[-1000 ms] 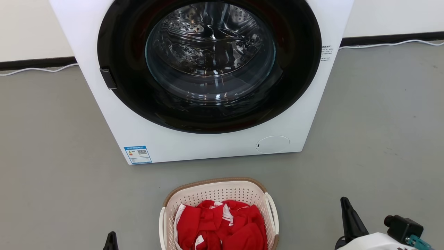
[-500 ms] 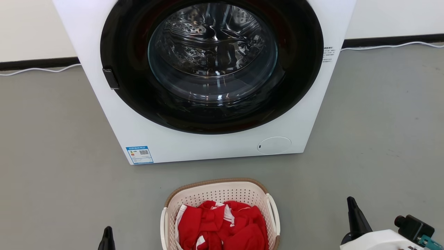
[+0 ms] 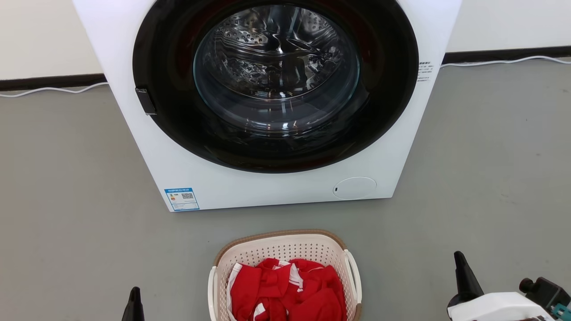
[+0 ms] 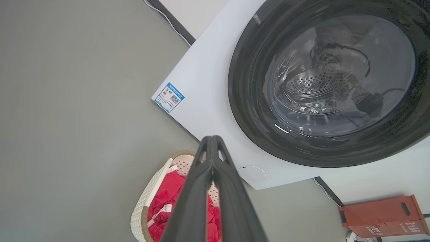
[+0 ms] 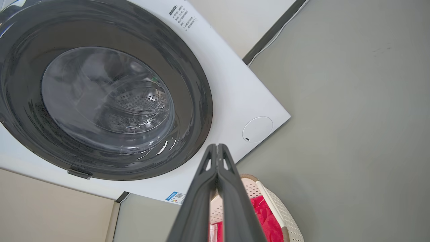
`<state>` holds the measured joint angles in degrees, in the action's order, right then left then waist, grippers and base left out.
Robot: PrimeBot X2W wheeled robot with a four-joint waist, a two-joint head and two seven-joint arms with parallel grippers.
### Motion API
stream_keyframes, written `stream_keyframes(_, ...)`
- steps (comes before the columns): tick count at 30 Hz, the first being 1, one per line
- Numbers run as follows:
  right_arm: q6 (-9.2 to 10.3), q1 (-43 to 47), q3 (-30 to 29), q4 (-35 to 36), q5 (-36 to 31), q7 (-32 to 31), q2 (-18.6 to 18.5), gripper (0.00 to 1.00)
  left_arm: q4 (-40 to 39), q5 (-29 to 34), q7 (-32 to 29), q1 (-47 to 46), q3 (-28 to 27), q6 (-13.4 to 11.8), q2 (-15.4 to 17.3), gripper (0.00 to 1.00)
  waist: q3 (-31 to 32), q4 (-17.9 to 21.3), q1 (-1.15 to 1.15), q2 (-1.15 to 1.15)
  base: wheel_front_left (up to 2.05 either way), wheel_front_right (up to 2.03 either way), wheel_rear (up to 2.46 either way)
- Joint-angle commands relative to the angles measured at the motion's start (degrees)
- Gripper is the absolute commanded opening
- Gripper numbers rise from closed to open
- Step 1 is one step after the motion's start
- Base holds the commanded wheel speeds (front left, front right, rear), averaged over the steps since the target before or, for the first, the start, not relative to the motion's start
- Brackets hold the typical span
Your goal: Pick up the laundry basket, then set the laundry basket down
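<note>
The laundry basket (image 3: 281,245) stands on the grey floor at the bottom centre of the head view, cream with perforated walls, a brown rim and white side handles. Red and white clothes (image 3: 285,290) lie inside it. My left gripper (image 3: 134,299) pokes up at the lower left, well left of the basket, its fingers pressed together and empty. My right gripper (image 3: 462,272) rises at the lower right, far right of the basket, also shut on nothing. In the left wrist view the basket (image 4: 144,208) sits behind my shut left gripper (image 4: 211,139); in the right wrist view the basket (image 5: 285,215) sits behind my shut right gripper (image 5: 217,148).
A white washing machine (image 3: 267,191) with a dark round door, shut, stands just beyond the basket. A white cable (image 3: 49,90) runs along the black skirting. An orange box (image 4: 383,216) sits to the machine's side in the left wrist view. Grey floor lies on both sides.
Both grippers have drifted outward, the left one leftward and the right one rightward. The whole head view has shifted slightly, so the camera moved. The basket stays put.
</note>
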<state>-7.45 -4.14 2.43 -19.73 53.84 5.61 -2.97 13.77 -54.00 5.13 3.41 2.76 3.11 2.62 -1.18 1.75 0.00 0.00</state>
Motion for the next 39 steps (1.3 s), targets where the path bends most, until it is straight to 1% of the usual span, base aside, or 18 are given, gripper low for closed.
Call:
stream_keyframes(1,-0.06,-1.5,0.0,1.8,2.1,-0.5,-1.0,0.00,-1.1,-1.8,-0.5,-2.9,-1.5,0.7,0.8,0.00,0.0,0.0,0.00,0.00,0.00,0.00,0.00)
stream_keyframes(39,-0.04,-1.7,-4.2,4.3,25.2,-6.6,-1.2,0.00,-0.3,-24.7,-6.6,-6.9,-5.4,2.9,1.1,0.00,0.6,-1.1,0.00,0.00,0.00,0.00,0.00)
